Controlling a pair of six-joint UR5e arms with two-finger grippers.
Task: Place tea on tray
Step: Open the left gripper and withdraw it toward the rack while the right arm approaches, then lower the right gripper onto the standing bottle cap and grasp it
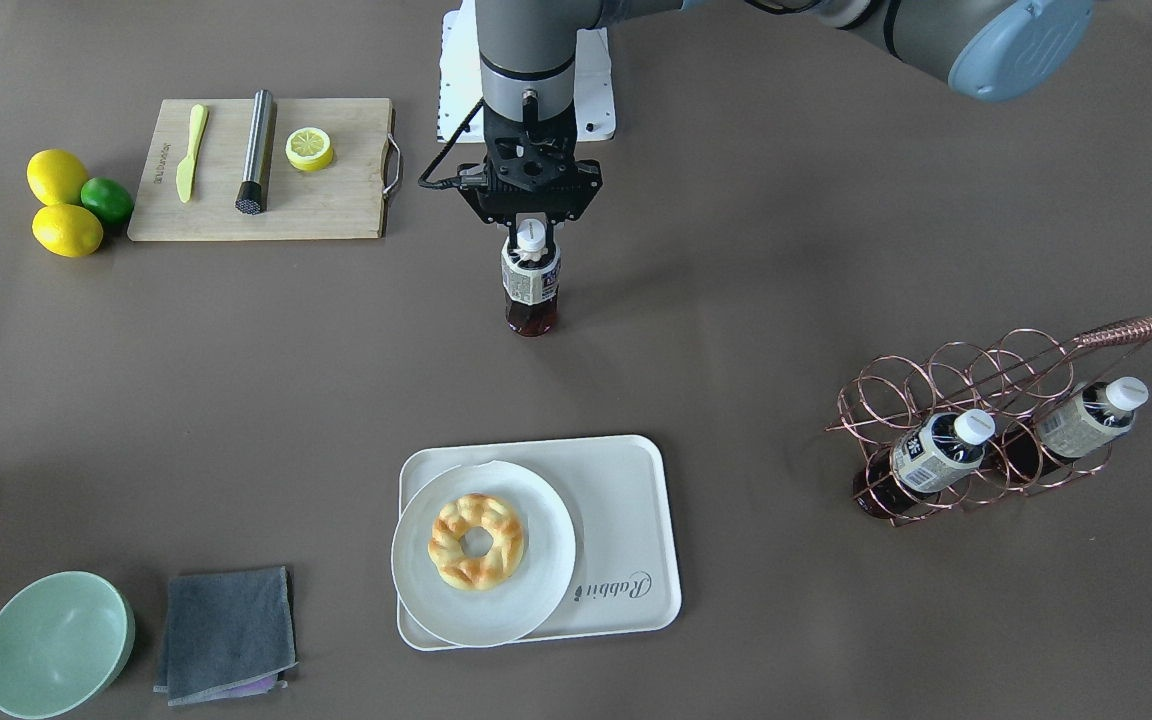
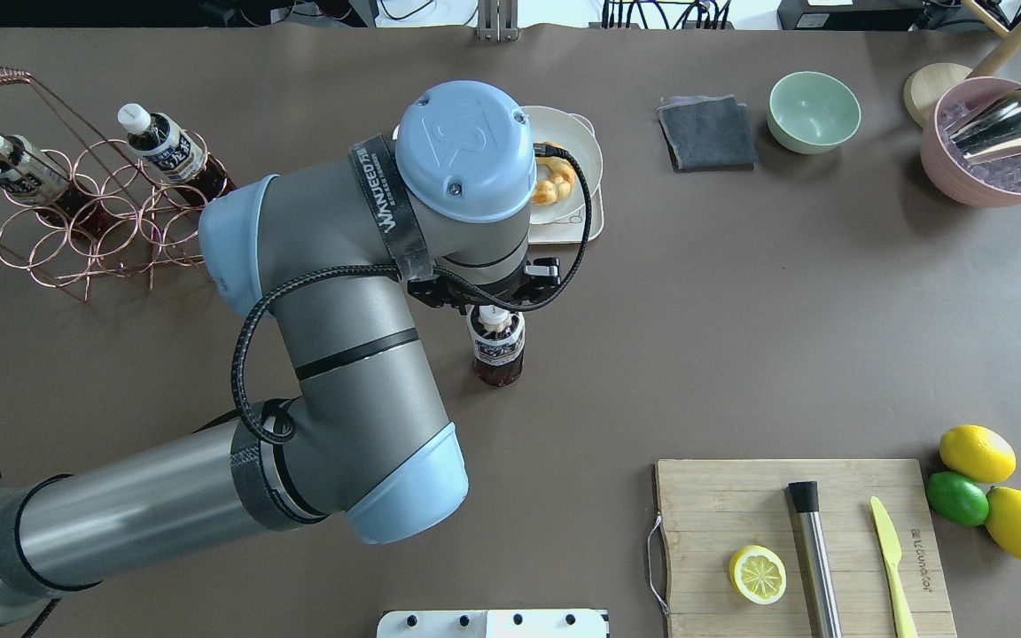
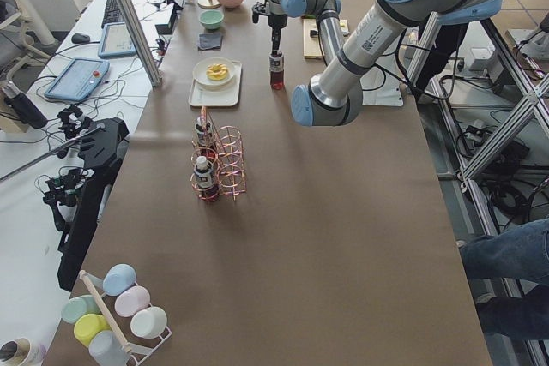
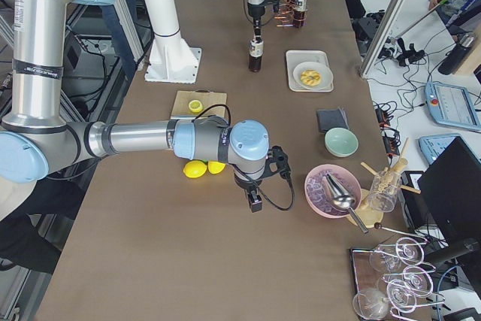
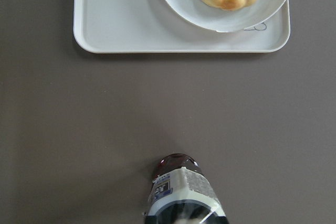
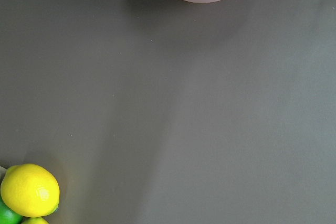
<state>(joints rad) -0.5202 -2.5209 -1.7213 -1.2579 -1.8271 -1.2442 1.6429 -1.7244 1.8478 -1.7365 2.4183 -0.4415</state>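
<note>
The tea (image 1: 531, 285) is a small bottle of dark liquid with a white cap, upright at mid-table. My left gripper (image 1: 531, 236) comes down from above and is opening around its cap. Its base touches the table. It also shows in the overhead view (image 2: 498, 347) and low in the left wrist view (image 5: 181, 192). The off-white tray (image 1: 626, 500) with "Rabbit" script lies apart from the bottle, toward the operators' side, and shows in the left wrist view (image 5: 115, 19). My right gripper (image 4: 255, 202) shows only in the exterior right view, near the lemons; I cannot tell its state.
A round white plate (image 1: 526, 590) with a doughnut (image 1: 476, 540) covers half the tray. A copper wire rack (image 1: 996, 430) holds two more tea bottles. There are also a cutting board (image 1: 336, 200), lemons and a lime (image 1: 109, 202), a green bowl (image 1: 51, 645), a grey cloth (image 1: 226, 630) and a pink ice bowl (image 2: 998, 142).
</note>
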